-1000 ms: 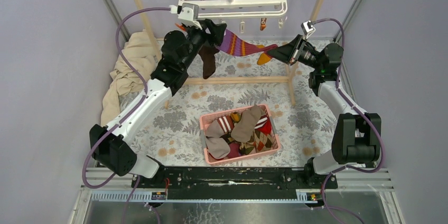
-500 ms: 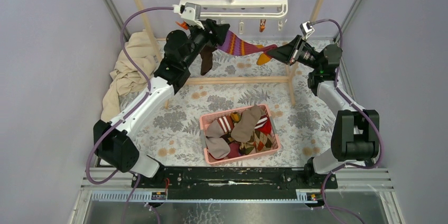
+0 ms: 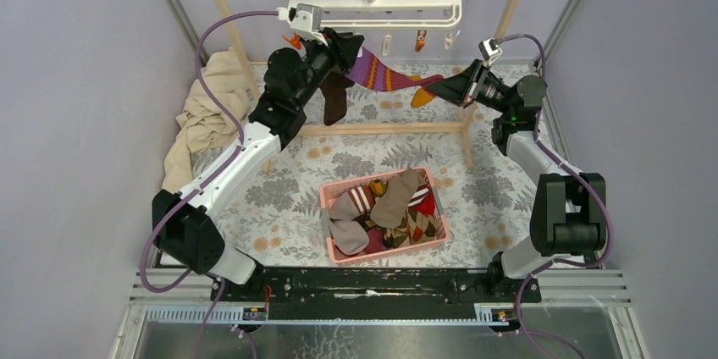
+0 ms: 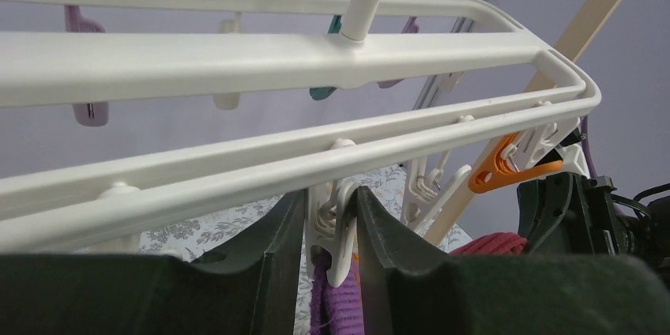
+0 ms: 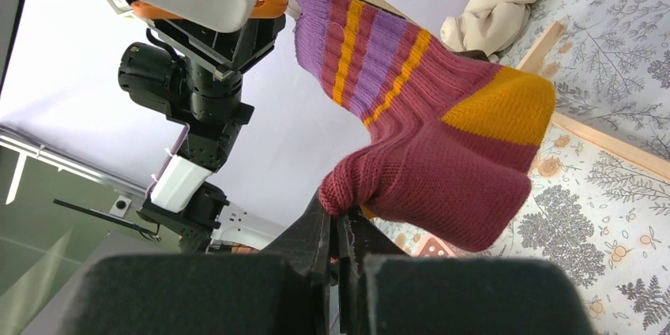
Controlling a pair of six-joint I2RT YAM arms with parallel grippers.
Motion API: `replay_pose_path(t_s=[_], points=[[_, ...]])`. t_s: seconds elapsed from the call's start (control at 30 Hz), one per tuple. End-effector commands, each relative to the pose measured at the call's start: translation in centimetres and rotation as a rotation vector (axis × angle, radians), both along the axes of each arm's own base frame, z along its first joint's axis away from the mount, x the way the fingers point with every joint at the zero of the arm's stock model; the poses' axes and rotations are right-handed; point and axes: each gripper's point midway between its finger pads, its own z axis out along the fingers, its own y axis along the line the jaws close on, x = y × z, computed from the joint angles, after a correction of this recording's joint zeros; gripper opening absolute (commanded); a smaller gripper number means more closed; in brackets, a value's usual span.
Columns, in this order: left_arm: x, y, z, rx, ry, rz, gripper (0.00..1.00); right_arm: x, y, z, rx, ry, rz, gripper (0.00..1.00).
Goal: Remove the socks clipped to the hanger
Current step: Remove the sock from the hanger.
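The white hanger point(image 3: 372, 2) hangs by its hook from the top rail, and its bars point(image 4: 237, 58) fill the left wrist view. My left gripper point(image 3: 354, 44) point(image 4: 330, 201) is shut on a white clip point(image 4: 341, 232) under the front bar. That clip holds the cuff of a purple sock with orange stripes point(image 3: 385, 75) point(image 4: 344, 303). The sock stretches sideways to my right gripper point(image 3: 442, 81) point(image 5: 336, 212), which is shut on its maroon toe point(image 5: 411, 185). A dark brown sock point(image 3: 334, 98) dangles beside the left gripper.
A pink basket point(image 3: 328, 223) with several socks sits on the floral cloth at centre. The wooden rail frame point(image 3: 381, 129) stands behind it. A beige cloth point(image 3: 203, 113) is heaped at the left. An orange clip point(image 4: 506, 169) and other empty clips hang from the hanger.
My left gripper's jaws have closed from wide apart onto the white clip. The left arm crept slightly at the same height. The right gripper kept its hold on the sock.
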Motion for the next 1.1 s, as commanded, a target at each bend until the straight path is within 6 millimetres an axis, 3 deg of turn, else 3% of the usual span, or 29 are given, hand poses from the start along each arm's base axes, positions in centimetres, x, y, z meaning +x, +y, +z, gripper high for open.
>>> replay_pose_path(t_s=[0.0, 0.13, 0.2, 0.3, 0.37, 0.47, 0.53, 0.67, 0.87, 0.93, 0.97, 1.07], points=[[0.1, 0.2, 2.5, -0.039, -0.076, -0.005, 0.28, -0.7, -0.1, 0.8, 0.0, -0.068, 0.014, 0.0], [0.1, 0.1, 2.5, -0.033, -0.074, -0.009, 0.19, -0.7, -0.1, 0.6, 0.002, -0.063, 0.016, 0.0], [0.0, 0.1, 2.7, -0.031, -0.075, -0.009, 0.06, -0.9, -0.1, 0.6, 0.004, -0.062, 0.017, 0.0], [0.0, 0.1, 2.6, -0.025, -0.068, -0.009, 0.05, -1.1, -0.1, 0.6, 0.007, -0.055, 0.018, 0.0], [-0.1, 0.2, 2.5, -0.023, -0.062, -0.01, 0.14, -1.6, -0.1, 0.8, 0.008, -0.059, 0.02, 0.0], [-0.4, 0.1, 2.2, -0.014, -0.047, -0.019, 0.46, -3.2, -0.1, 1.1, -0.002, -0.069, 0.023, 0.0], [-0.7, 0.2, 1.9, -0.005, -0.031, -0.021, 0.59, -4.2, -0.1, 1.2, -0.025, -0.074, 0.012, 0.0], [-1.3, -0.1, 0.7, 0.009, 0.011, -0.052, 0.69, -5.8, 0.8, 0.6, -0.157, -0.094, -0.033, 0.0], [-3.4, -0.1, -0.3, 0.012, 0.054, -0.097, 0.74, -8.7, 2.9, 1.2, -0.349, -0.15, -0.065, 0.0], [-4.4, 0.1, -0.4, 0.013, 0.062, -0.107, 0.8, -9.8, 3.4, 1.6, -0.356, -0.149, -0.056, 0.0], [-4.9, 0.1, -0.4, 0.015, 0.067, -0.115, 0.94, -10.4, 3.7, 1.8, -0.356, -0.15, -0.045, 0.0], [-6.4, 0.3, -0.4, 0.02, 0.087, -0.134, 0.99, -11.5, 4.3, 2.8, -0.35, -0.168, -0.021, 0.0]])
